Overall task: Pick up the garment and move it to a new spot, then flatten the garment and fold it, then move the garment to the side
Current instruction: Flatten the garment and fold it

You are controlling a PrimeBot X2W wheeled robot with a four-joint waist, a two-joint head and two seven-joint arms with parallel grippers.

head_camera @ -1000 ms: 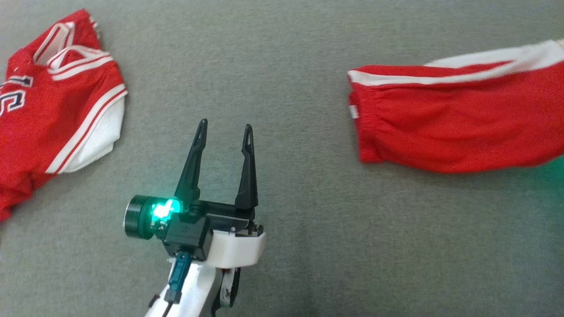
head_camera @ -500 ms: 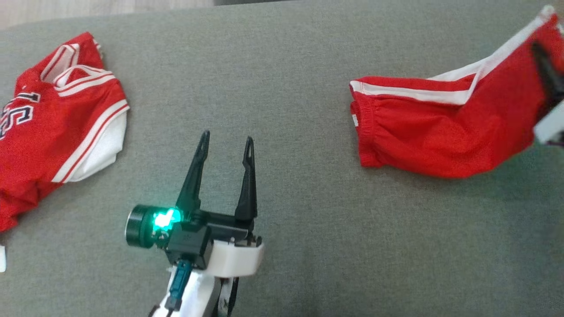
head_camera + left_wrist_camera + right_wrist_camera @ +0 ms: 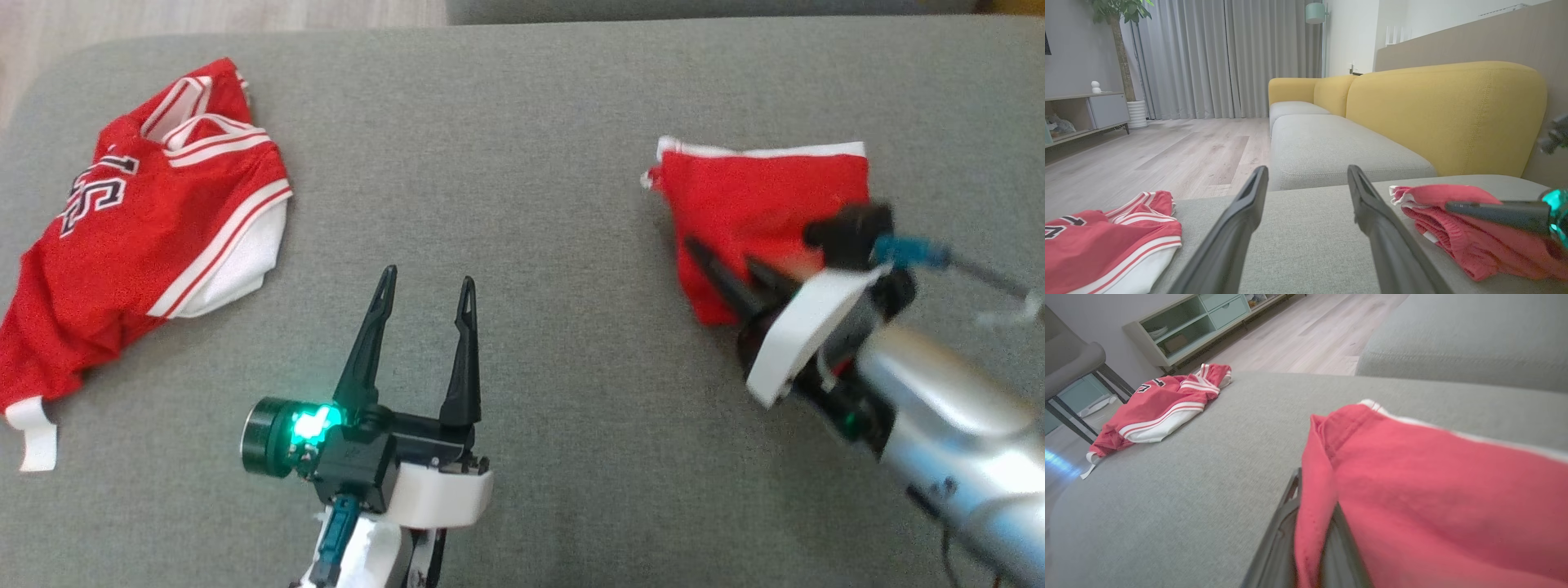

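- Grey cushion (image 3: 531, 122): the work surface, with a yellow backrest (image 3: 1445, 114) along one side and a wood floor (image 3: 1167, 147) beyond.
- Shorts (image 3: 759, 196): red with white trim, folded over on the right part of the cushion.
- Right gripper (image 3: 722, 255): fingers close together, pinching a fold of the shorts between them, as the right wrist view shows.
- Left gripper (image 3: 429, 278): fingers spread, holding nothing, over bare cushion and well apart from the shorts.
- Jersey (image 3: 155, 220): red, crumpled at the cushion's left end.
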